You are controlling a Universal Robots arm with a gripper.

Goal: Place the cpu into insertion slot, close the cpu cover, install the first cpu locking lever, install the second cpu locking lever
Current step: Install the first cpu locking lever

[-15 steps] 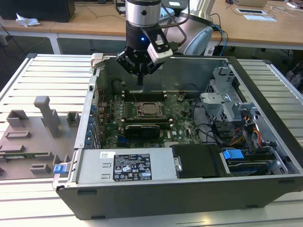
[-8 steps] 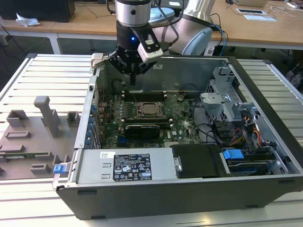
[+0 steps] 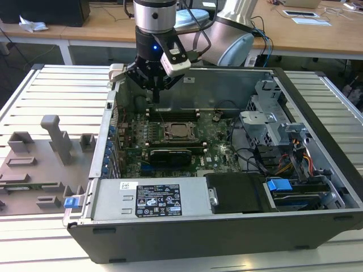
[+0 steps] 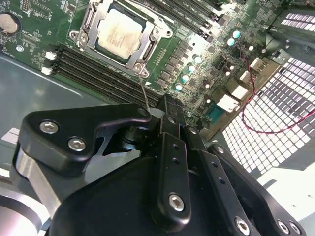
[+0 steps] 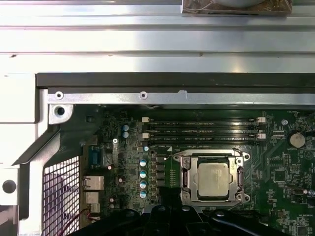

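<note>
1. Both wrist views: the cpu [image 5: 213, 179], a silvery-grey square, lies flat in the insertion slot [image 3: 167, 136] on the green motherboard [image 3: 218, 141].
2. 1 cpu cover [image 5: 189, 179]: a silvery frame plate lying down around the chip, whose top shows through the square window.
3. 1 locking lever [image 4: 145, 91]: in the second wrist view, a thin wire rod rising from a corner of the socket frame, with its upper end at the tip of the gripper [image 4: 162, 105].
4. Gripper, exterior view [image 3: 156, 93]: it hangs over the board just beyond the socket, above the memory slots [image 5: 204, 130]. The jaws look drawn together to a narrow tip. I cannot tell whether the rod is pinched between them or merely beside them.
5. 1 open computer case [image 3: 187, 226]: it lies on its side on a slatted table [image 3: 57, 85].
</note>
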